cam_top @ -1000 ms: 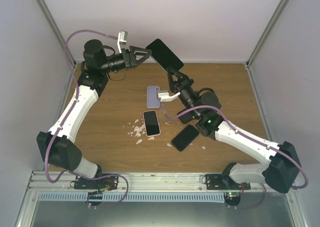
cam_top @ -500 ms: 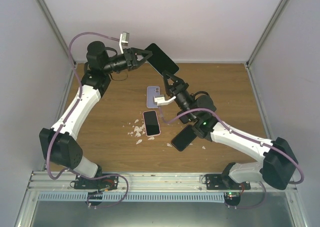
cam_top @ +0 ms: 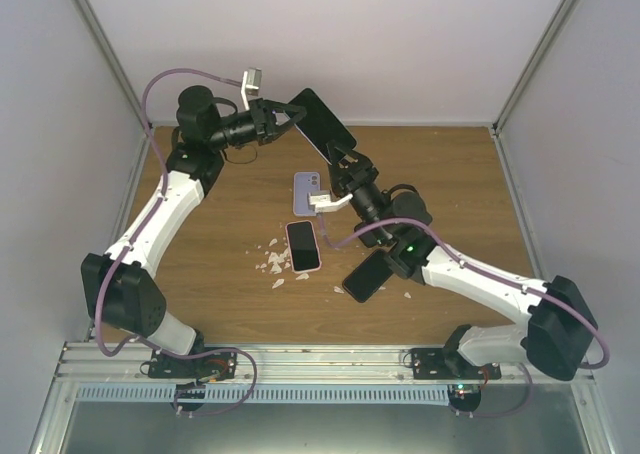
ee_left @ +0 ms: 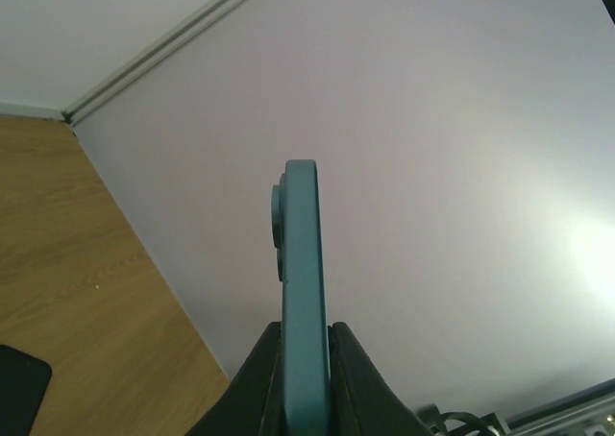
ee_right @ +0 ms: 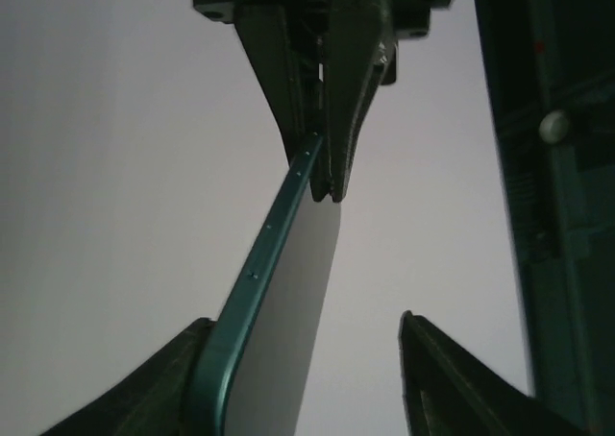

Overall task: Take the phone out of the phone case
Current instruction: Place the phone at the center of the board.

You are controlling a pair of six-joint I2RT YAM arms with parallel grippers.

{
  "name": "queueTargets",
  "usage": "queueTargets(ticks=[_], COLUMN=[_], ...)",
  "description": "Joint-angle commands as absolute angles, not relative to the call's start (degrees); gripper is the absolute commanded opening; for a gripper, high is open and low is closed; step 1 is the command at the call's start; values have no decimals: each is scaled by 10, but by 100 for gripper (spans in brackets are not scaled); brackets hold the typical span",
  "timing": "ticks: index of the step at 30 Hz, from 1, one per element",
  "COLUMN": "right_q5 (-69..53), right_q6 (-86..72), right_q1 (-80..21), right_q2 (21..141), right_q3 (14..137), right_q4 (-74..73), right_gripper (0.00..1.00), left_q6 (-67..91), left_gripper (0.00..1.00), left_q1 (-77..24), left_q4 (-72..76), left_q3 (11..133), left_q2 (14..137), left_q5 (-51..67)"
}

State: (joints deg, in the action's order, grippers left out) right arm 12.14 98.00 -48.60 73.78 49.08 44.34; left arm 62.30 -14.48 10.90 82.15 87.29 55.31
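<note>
Your left gripper [cam_top: 284,118] is clamped on one end of the teal phone [cam_top: 322,124] and holds it in the air above the far side of the table [cam_top: 450,174], edge-on to its own camera. Your right gripper [ee_right: 307,359] stands parted around the other end. One finger lies against the teal edge and the other is well clear of the glass face, so it grips nothing. You can tell from these views that the case is not on the phone.

The main danger is the single pinch. All the weight hangs from a narrow hold near one end, so a quick swing of the left arm could let the phone pivot between the jaws or slide out. It would then fall to the wood.

The second danger is the finger that touches the edge. If you draw the right arm off sideways, that finger may drag the phone and twist it in the left jaws. Back it straight away instead.

The two wrists are also crowded close together, and a careless retreat could knock one arm into the other — go slowly
</note>
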Motion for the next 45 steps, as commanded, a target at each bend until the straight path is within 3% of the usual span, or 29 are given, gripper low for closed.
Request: queueTargets(ticks=[1,5,12,18,23,30,37,45], right_q5=[143,142,134,31,-30,-163,-423,-512], right_q6=[928,846,687,563,505,391,239,123], right_q1=[-492,-491,-489,-469,-441,-369,-308,-300], right_q2=[699,671,652,639,648,688,760,799], right_q3=[509,537,593,658,697,780,861,865], right_q4=[402,267,72,-98,-151,-238,-342,-342], right_gripper=[59,76,90,95,99,100,99,76], left_q6=[552,501,402,312,264,200,68,19], left_gripper=[0,0,0,0,0,0,0,0], left_q1=[-134,-129,-118,-109,-108,-105,-106,-106], left_q4=[115,90,61,40,46,57,-27,-72], left_q3=[837,843,844,835,815,788,763,731], left_q2=[871,866,864,854,834,799,769,736], left_q5=[546,541,551,584,617,702,762,744])
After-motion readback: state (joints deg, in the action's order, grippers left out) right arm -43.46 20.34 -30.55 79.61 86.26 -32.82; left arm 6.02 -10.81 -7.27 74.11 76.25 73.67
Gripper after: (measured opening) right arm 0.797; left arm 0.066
